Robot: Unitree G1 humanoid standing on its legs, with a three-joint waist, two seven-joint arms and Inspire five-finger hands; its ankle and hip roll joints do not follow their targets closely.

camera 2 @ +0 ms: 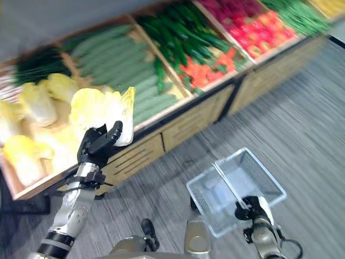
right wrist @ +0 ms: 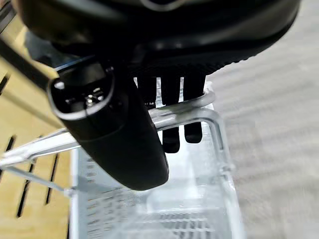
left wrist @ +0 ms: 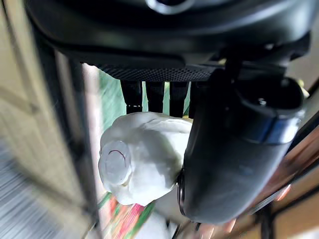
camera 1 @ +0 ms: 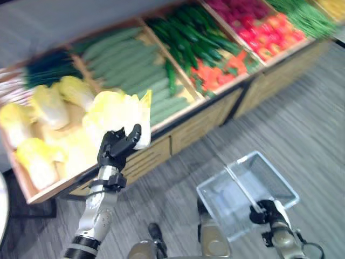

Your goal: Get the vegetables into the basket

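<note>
Grey floor, left robot hand (camera 1: pixel 116 148) clutching cabbage (camera 1: pixel 116 110) beyond stand edge (camera 1: pixel 161 127), right robot hand (camera 1: pixel 269 208) gripping basket (camera 1: pixel 215 197) handle

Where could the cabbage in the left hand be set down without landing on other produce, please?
The basket, hung by its handle from the right hand, looks empty inside. Bare floor lies between it and the stand. The stand's cabbage bin has bare space between its cabbages. The left hand holds the cabbage out beyond the stand's front edge.
</note>
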